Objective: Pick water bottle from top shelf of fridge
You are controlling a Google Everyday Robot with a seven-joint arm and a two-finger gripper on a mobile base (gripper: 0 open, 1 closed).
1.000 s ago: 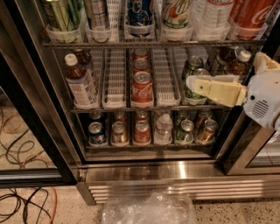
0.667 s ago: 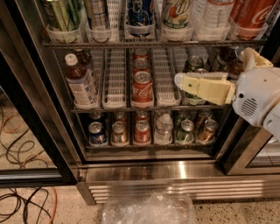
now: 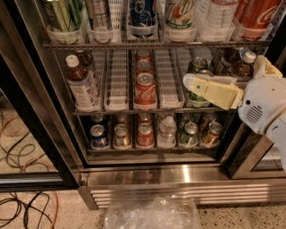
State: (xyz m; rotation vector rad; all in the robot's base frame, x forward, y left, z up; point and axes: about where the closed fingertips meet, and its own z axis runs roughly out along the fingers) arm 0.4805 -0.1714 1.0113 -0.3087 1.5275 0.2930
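Height is what the reach turns on: the water bottle (image 3: 218, 13) stands upright in the top shelf (image 3: 156, 44) lane beside a red cola container (image 3: 254, 15), above and slightly right of the gripper (image 3: 190, 84), which points leftward one rack lower, fully open.

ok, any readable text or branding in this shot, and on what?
"Coca-Cola", white script: red can, middle rack.
"Coca...", script cut off by the frame edge: red container, top shelf, far right.
Too blurred to read: tea bottle label, water bottle, bottom-row cans.
No text on the gripper, in front of the middle rack's right side.
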